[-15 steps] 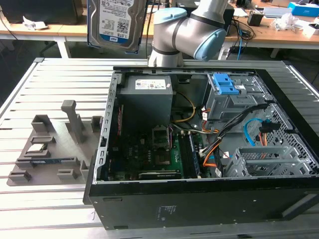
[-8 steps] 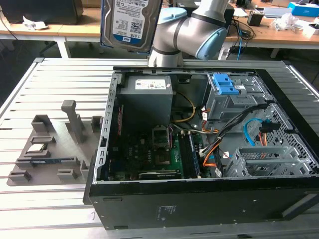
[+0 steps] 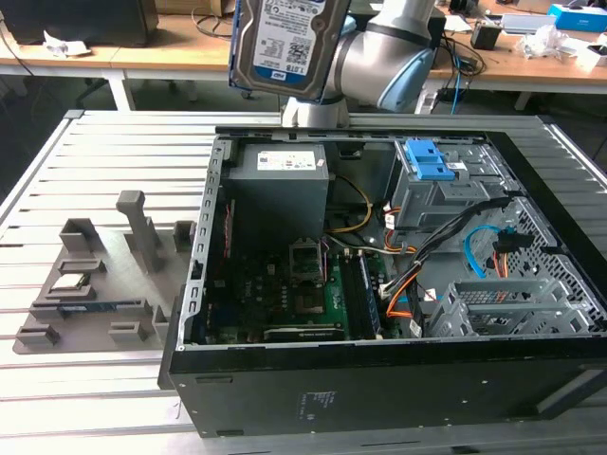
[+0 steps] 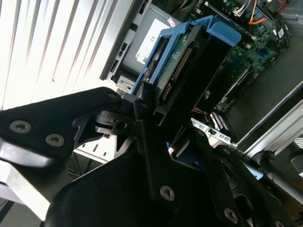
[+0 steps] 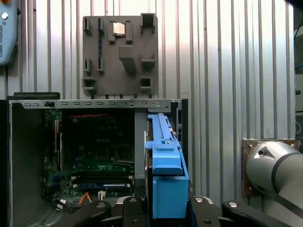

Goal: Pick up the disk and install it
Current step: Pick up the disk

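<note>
The disk (image 3: 285,43), a silver hard drive with a white-and-blue label in a bright blue frame, hangs tilted high above the back edge of the open computer case (image 3: 204,246). The arm's grey joint (image 3: 384,57) is right behind it. In the second wrist view my gripper (image 4: 150,106) is shut on one end of the disk (image 4: 189,61), with black fingers (image 4: 142,123) pressed on its blue frame. In the first wrist view the disk (image 5: 165,161) shows edge-on over the case, between the gripper's (image 5: 166,210) two sides.
Inside the case are a grey power-supply box (image 3: 280,175), the motherboard (image 3: 303,294), blue caddies in a drive bay (image 3: 427,161) and a metal drive cage (image 3: 503,303) amid cables. A grey fixture tray (image 3: 95,284) with small parts lies at the exterior view's left on the slatted table (image 3: 57,171).
</note>
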Robot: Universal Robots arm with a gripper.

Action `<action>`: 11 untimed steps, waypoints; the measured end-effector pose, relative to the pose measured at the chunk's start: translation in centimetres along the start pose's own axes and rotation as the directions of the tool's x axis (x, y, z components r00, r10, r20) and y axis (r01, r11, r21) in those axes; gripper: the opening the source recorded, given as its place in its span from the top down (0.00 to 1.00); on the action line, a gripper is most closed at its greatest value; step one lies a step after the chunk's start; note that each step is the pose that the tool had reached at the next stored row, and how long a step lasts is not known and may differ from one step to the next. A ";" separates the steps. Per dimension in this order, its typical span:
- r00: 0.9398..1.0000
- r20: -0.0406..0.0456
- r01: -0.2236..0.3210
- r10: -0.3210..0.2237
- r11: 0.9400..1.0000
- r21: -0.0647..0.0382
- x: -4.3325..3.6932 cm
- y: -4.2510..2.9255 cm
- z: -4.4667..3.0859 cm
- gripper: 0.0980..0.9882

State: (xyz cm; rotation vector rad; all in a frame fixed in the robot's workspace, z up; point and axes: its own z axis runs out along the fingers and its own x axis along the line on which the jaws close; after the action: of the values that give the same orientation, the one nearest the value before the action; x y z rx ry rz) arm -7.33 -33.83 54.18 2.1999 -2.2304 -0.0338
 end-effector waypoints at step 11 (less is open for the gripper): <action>1.000 0.000 0.000 0.000 1.000 0.000 -0.06 -4.44 -0.10 0.70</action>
State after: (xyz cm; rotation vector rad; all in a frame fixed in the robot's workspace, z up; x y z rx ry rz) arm -2.89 -33.83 54.18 2.2000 -2.2302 -0.0338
